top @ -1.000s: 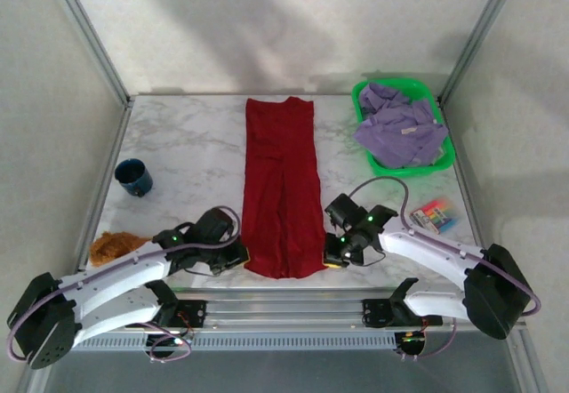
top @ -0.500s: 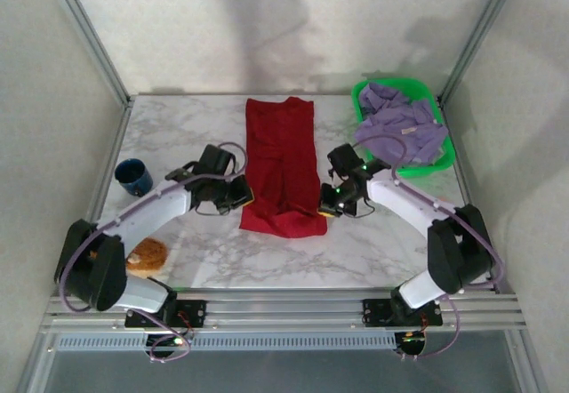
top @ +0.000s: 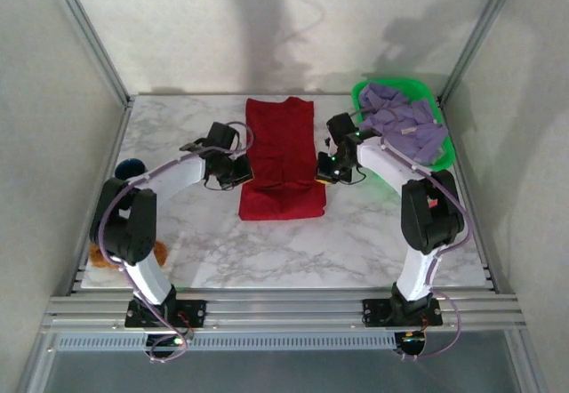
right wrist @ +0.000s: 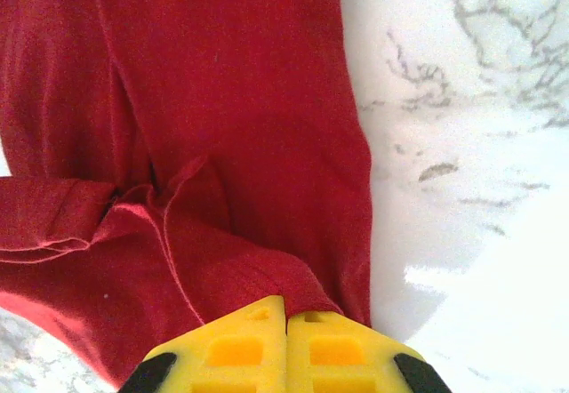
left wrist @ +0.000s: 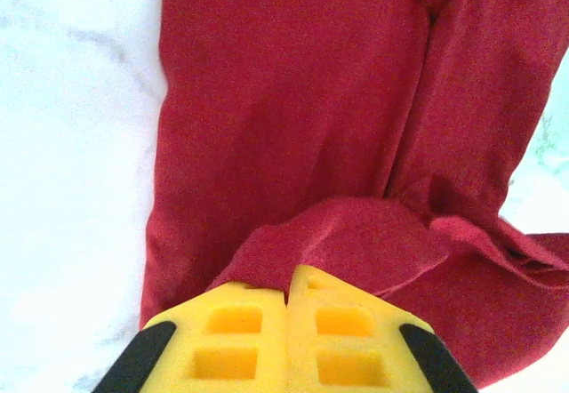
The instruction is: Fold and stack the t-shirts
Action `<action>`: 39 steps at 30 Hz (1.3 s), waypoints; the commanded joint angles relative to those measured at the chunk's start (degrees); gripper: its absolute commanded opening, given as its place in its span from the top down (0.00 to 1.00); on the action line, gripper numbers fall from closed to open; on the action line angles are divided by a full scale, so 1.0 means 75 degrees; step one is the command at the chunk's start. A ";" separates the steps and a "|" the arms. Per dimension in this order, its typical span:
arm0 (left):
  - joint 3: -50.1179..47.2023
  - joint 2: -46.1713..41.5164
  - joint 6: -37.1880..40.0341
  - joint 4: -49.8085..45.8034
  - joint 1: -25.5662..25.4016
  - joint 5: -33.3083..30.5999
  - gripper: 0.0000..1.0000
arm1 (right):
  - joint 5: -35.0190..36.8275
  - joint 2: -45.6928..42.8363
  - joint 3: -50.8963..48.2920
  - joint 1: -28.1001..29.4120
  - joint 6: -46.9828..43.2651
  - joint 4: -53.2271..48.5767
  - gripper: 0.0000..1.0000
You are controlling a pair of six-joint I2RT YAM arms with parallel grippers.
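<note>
Being clamped by the closed left gripper (left wrist: 286, 297) and right gripper (right wrist: 286, 315), the red shirt (top: 283, 140) is being held folded.

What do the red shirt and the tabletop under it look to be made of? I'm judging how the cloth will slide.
Red t-shirt: soft matte cloth, probably a cotton knit. It drapes limp and falls into rounded creases and folds at its near end. Table: smooth, hard white surface with grey veining, either marble or a marble-look laminate; the look leaves that open.
</note>
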 commanded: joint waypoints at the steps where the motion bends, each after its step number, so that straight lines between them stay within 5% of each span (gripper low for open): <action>1: 0.0565 0.0157 0.0378 0.0086 0.0154 -0.0075 1.00 | -0.0045 0.0211 0.0536 -0.0056 -0.0390 -0.0254 1.00; 23: 0.0995 0.0960 0.0646 0.0868 0.0869 0.0665 1.00 | -0.0911 0.1316 0.1360 -0.0636 -0.1138 0.0951 1.00; 27: 0.1067 0.1363 0.0691 0.1203 0.1022 0.0908 0.92 | -0.0937 0.1650 0.1989 -0.0736 -0.1420 0.0435 0.58; 30: 0.1085 0.1320 0.0716 0.1460 0.1105 0.0898 0.60 | -0.0768 0.1573 0.2208 -0.0865 -0.1470 0.0170 0.45; 39: 0.0636 0.0644 0.0567 0.1593 0.0853 0.0692 0.55 | -0.0998 0.0496 0.1064 -0.0661 -0.0774 0.0401 0.40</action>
